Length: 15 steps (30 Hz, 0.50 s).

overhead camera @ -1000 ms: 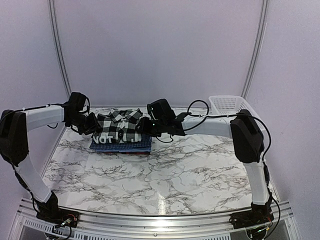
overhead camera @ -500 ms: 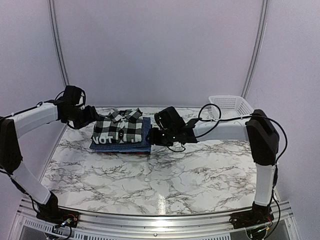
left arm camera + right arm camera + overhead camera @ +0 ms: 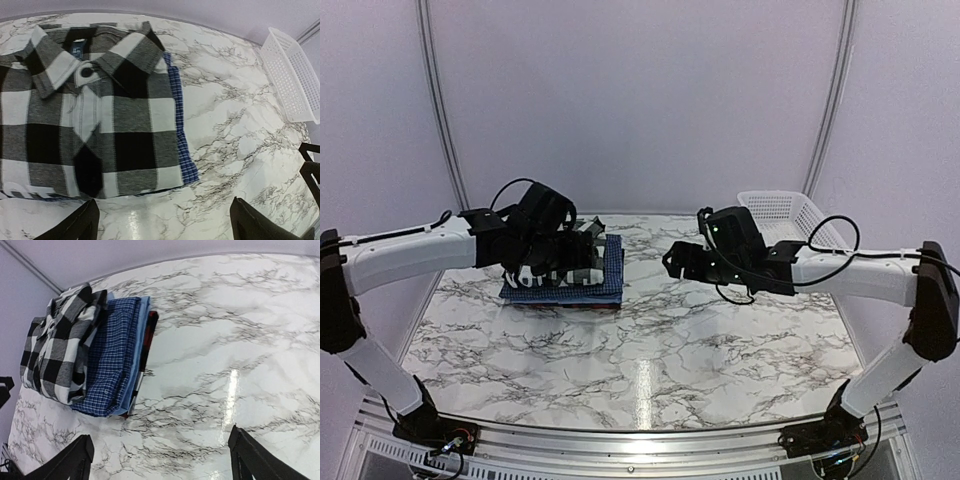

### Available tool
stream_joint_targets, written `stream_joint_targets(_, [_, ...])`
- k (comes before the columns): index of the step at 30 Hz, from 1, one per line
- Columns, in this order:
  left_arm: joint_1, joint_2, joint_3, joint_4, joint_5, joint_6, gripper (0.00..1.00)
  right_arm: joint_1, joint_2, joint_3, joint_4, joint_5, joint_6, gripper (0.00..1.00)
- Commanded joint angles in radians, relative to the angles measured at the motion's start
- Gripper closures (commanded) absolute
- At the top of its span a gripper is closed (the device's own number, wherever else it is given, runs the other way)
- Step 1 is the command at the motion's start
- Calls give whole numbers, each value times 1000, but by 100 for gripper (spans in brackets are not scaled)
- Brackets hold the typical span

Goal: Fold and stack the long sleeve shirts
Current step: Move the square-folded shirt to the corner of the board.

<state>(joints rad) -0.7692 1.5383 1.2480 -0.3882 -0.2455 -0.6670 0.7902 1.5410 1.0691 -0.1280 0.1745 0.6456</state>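
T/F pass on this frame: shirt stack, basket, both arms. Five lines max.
1. The checked shirt lies on top of the stack. True.
2. The right fingers are clamped on the blue shirt. False: they are open, hold nothing and hang over bare table, apart from the stack.
3. The basket stands at the table's far right corner. True.
4. The blue shirt shows past the checked shirt on the side away from the basket. False: its edge shows on the basket side.
5. The left fingers are open above the stack. True.
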Motion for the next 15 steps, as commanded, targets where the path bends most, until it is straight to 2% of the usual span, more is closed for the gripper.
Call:
stream_joint_targets(1, [-106, 99, 103, -28, -85, -63, 4, -43, -114, -89, -15, 35, -13, 3])
stream_joint_targets(3, [-155, 157, 157, -24, -81, -67, 1, -54, -165, -123, -42, 54, -16, 2])
stream_joint_targets(9, [-257, 392, 365, -17, -23, -62, 1, -70, -311, -214, -100, 129, -3, 1])
stream_joint_targets(15, [-260, 586, 527, -17, 16, -59, 1, -81, -433, -263, -184, 201, 27, 1])
